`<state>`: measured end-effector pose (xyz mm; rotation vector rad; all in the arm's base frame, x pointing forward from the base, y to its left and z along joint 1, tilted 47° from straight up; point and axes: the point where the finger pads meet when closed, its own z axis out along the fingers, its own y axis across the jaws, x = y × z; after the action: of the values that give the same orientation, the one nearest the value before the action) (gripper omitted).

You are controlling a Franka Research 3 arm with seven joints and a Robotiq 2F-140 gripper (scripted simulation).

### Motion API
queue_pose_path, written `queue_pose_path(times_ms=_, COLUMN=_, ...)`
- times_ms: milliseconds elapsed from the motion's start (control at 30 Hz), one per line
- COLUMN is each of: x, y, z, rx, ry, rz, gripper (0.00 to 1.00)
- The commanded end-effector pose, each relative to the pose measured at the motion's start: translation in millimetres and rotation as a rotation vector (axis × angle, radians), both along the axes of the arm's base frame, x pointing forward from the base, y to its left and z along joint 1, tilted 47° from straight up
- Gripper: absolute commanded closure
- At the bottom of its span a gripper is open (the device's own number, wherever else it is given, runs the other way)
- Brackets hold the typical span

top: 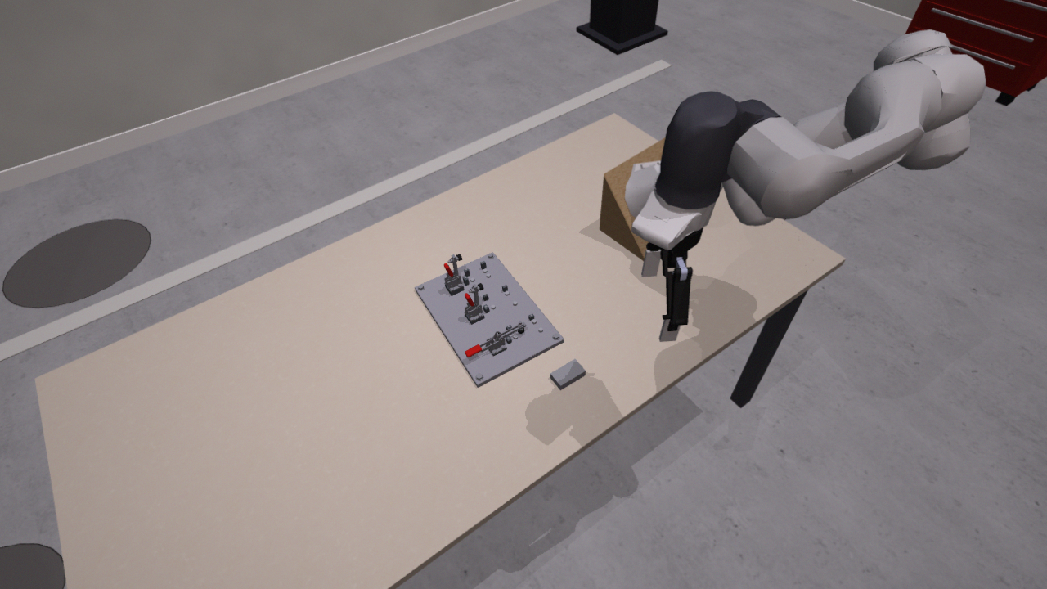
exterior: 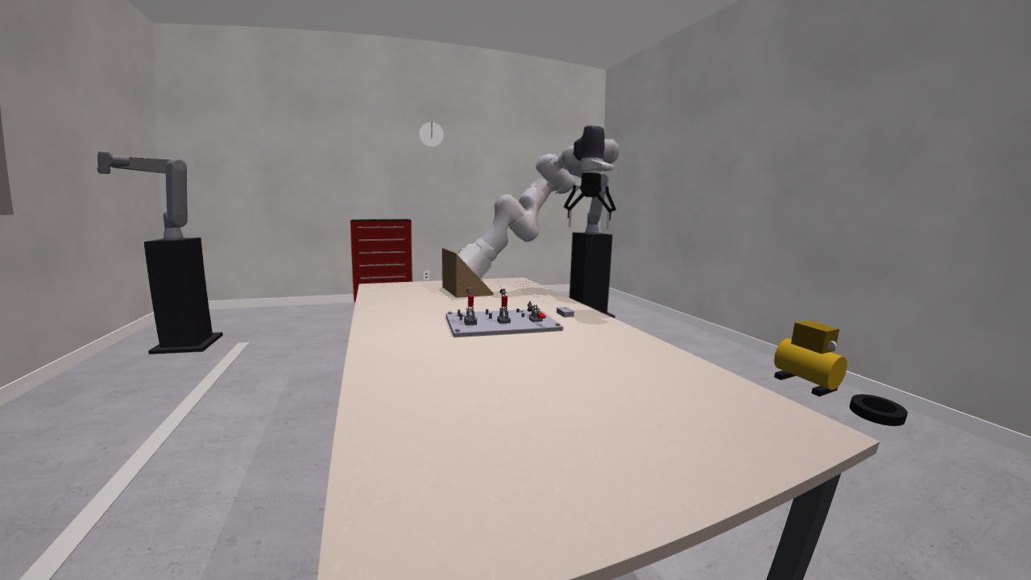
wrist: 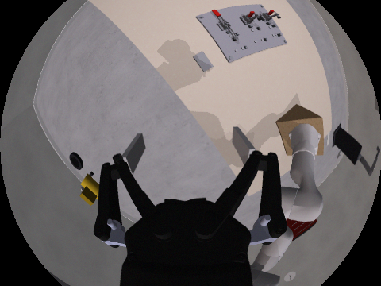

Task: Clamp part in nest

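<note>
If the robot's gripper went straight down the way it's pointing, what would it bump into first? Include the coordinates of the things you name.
Probably the table [top: 293, 410] [exterior: 540, 403] [wrist: 238, 85] near its long edge, or the floor [top: 878, 454] [exterior: 252, 469] [wrist: 99, 99] just past it. The gripper [top: 658, 298] [exterior: 589, 221] [wrist: 187, 137] is high up, so I can't tell which.

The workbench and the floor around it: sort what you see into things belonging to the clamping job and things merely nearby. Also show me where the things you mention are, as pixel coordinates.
Job:
- gray part [top: 568, 374] [exterior: 565, 312] [wrist: 203, 61]
- fixture plate [top: 447, 320] [exterior: 504, 330] [wrist: 217, 36]
- three red-handled clamps
- gripper [top: 660, 298] [exterior: 590, 221] [wrist: 187, 137]

Nearby:
- yellow compressor [exterior: 809, 364] [wrist: 90, 188]
- black tire [exterior: 859, 412] [wrist: 72, 160]
- wall clock [exterior: 431, 134]
- red drawer cabinet [exterior: 381, 246] [wrist: 302, 227]

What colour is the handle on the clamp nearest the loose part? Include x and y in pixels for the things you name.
The handle [top: 474, 350] [exterior: 540, 315] [wrist: 216, 13] is red, seen best in the top view.
</note>
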<state>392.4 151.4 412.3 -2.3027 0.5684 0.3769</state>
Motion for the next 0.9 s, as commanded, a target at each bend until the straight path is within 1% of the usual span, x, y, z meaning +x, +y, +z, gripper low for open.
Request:
queue_pose_path(times_ms=0, x=18.5, y=-11.2, z=-16.6, rx=-0.009, ry=0.123, rz=-0.124, gripper=0.0)
queue_pose_path(times_ms=67, x=23.0, y=-14.1, z=-21.0, rx=-0.012, ry=0.15, rz=-0.151, gripper=0.0)
queue_pose_path(times_ms=167, x=33.4, y=-21.1, z=-31.6, rx=-0.017, ry=0.214, rz=-0.213, gripper=0.0)
queue_pose_path(times_ms=200, x=33.5, y=-21.2, z=-31.7, rx=-0.017, ry=0.214, rz=-0.214, gripper=0.0)
queue_pose_path(times_ms=233, x=38.4, y=-24.7, z=-37.0, rx=-0.019, ry=0.245, rz=-0.244, gripper=0.0)
queue_pose_path(times_ms=300, x=38.4, y=-24.7, z=-37.0, rx=-0.019, ry=0.245, rz=-0.244, gripper=0.0)
queue_pose_path(times_ms=333, x=44.9, y=-29.6, z=-44.5, rx=-0.023, ry=0.288, rz=-0.286, gripper=0.0)
queue_pose_path(times_ms=367, x=45.0, y=-29.7, z=-44.6, rx=-0.023, ry=0.288, rz=-0.286, gripper=0.0)
queue_pose_path(times_ms=400, x=49.1, y=-32.9, z=-49.5, rx=-0.025, ry=0.316, rz=-0.313, gripper=0.0)
queue_pose_path(times_ms=800, x=74.4, y=-55.6, z=-84.7, rx=-0.042, ry=0.499, rz=-0.491, gripper=0.0)
queue_pose_path(times_ms=867, x=74.4, y=-55.6, z=-84.7, rx=-0.042, ry=0.499, rz=-0.491, gripper=0.0)
